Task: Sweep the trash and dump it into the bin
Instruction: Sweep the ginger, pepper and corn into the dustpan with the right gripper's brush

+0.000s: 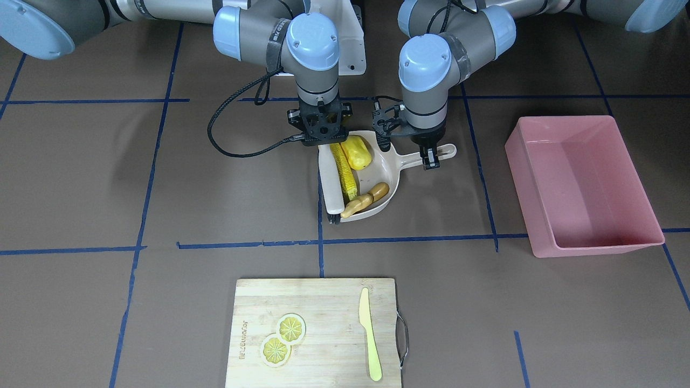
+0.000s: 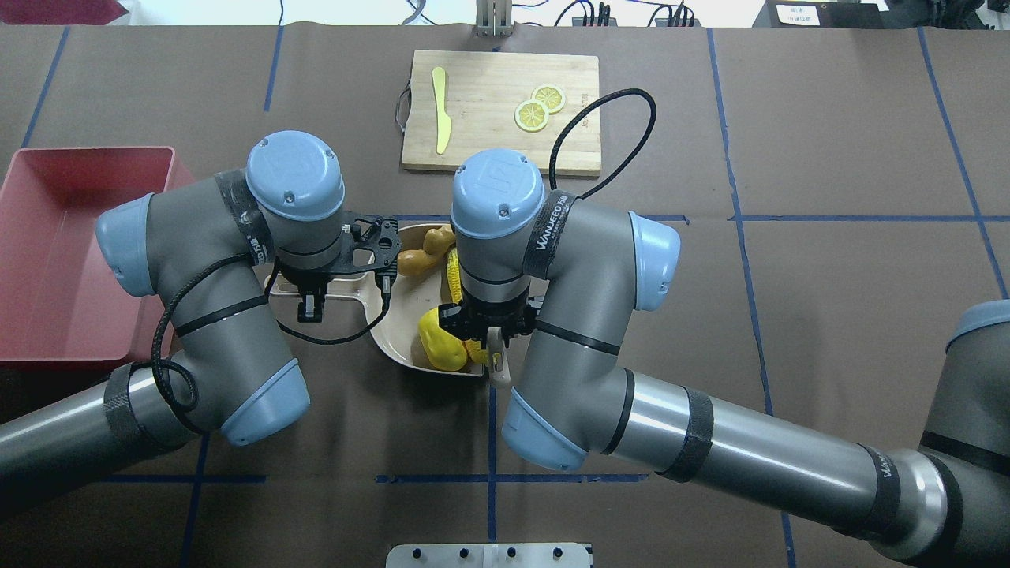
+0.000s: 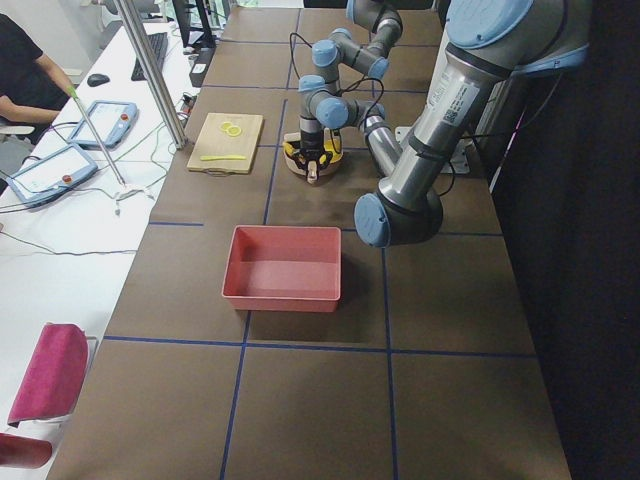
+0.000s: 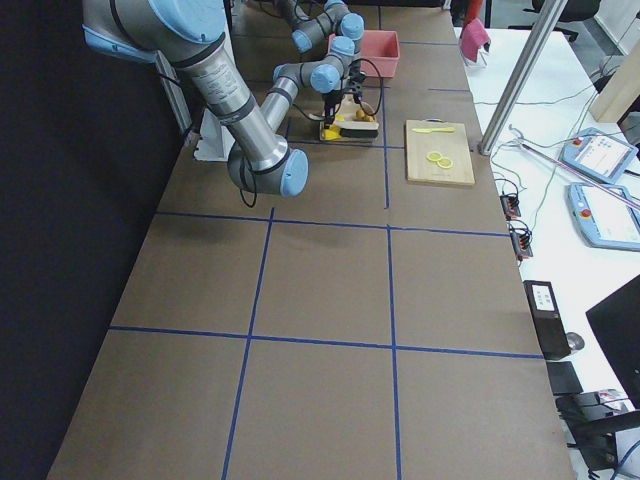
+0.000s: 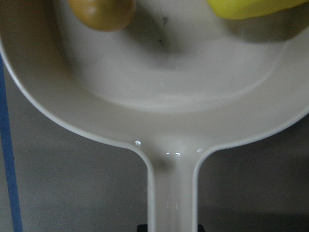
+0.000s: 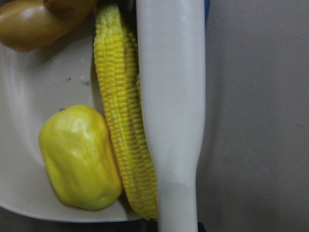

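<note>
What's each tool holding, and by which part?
The left tool grips the dustpan by its handle; the right tool grips the brush by its handle's end.

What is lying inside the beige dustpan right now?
The dustpan holds the corn cob, the yellow lump and the ginger root. The white brush lies along its open edge. The right tool covers the pan's back corner.
</note>
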`<control>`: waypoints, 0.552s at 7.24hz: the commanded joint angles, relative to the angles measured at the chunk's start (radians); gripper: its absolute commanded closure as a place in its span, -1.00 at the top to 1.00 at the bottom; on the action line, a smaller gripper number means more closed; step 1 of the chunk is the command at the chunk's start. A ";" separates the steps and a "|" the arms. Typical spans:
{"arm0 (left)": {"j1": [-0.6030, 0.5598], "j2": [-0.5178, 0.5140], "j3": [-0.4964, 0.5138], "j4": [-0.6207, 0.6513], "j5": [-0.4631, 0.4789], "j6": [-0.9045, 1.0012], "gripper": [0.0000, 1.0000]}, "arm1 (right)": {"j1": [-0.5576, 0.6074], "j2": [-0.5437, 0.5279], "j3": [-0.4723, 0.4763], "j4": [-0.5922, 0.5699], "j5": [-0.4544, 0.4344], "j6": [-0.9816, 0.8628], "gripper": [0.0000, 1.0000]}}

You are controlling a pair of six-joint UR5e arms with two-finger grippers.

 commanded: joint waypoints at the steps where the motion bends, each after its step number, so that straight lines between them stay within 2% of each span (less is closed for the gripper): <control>1: 0.000 0.001 0.000 0.000 0.000 0.000 -1.00 | -0.024 0.001 0.001 0.000 0.000 0.000 -1.00; 4: -0.003 0.007 -0.002 -0.001 -0.006 0.002 -1.00 | -0.024 0.017 0.002 0.000 0.000 0.000 -1.00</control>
